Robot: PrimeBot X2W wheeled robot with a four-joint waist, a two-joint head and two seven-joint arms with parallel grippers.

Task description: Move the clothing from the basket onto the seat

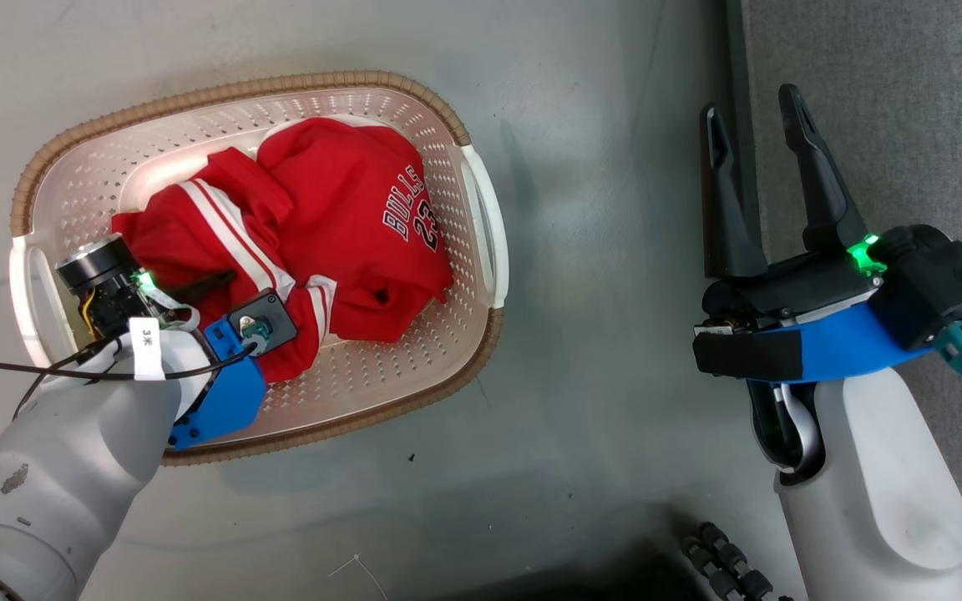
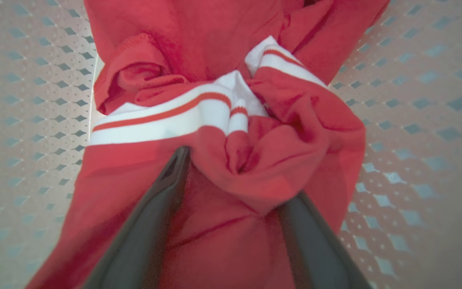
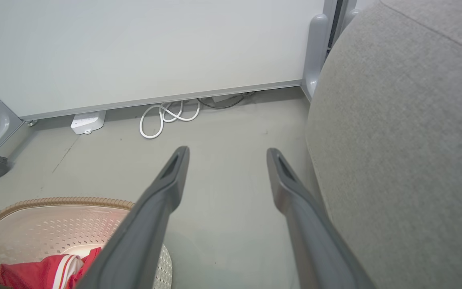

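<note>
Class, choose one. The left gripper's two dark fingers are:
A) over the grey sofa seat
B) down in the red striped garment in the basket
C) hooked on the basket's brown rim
B: the left gripper, fingers apart, straddles a fold of the red white-striped fabric garment in the cream-white perforated plastic basket.

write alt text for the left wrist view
The left fingers, spread open, dig into crumpled red clothing with white stripes; a fold of the cloth bulges between them. The clothing lies in a cream basket with small holes.
</note>
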